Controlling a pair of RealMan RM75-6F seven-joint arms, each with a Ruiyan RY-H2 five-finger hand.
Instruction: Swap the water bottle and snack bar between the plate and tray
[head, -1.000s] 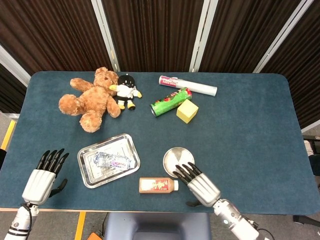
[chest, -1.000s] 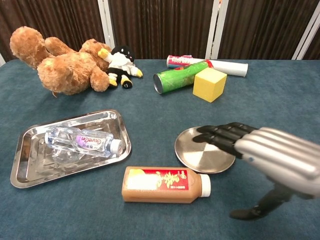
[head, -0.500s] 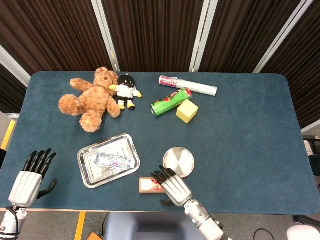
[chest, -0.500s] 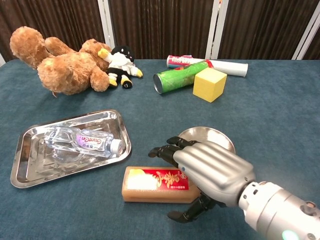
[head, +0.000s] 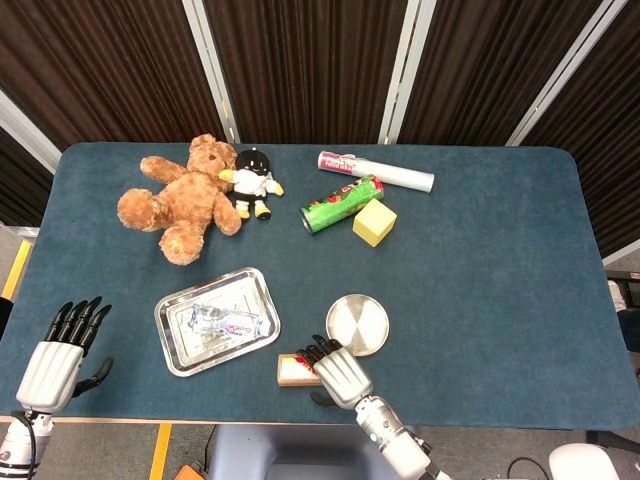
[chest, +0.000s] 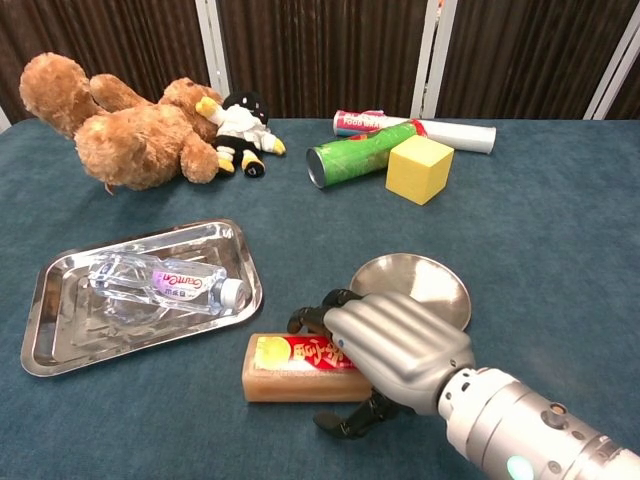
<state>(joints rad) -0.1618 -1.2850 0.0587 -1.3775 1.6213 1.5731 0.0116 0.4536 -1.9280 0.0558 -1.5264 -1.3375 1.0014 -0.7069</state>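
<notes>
Covering snack bar: the right hand (chest: 395, 345) lies over the right end of the brown rectangular snack bar with red label (chest: 290, 367), dark fingers (chest: 312, 309) curled over its top edge and thumb underneath near the front; whether it truly grips the bar or only rests on it cannot be told.
Snack bar place: flat on the blue table (head: 480, 260), between the tray and the plate, just in front of both.
Left hand: the left hand (head: 55, 352) sits at the table's near left corner, fingers straight and apart, holding nothing.
Water bottle: the clear plastic water bottle with purple label (chest: 165, 283) lies on its side inside the rectangular shiny metal tray (chest: 50, 340), cap toward the plate.
Plate: the round silver metal plate (chest: 425, 283) stands just behind the right hand, nothing on it.
Far side: brown teddy bear (head: 185, 198), small black-and-white penguin toy (head: 254, 182), green cylindrical can (head: 342, 203), yellow foam cube (head: 374, 221), white tube with pink label (head: 376, 171).
</notes>
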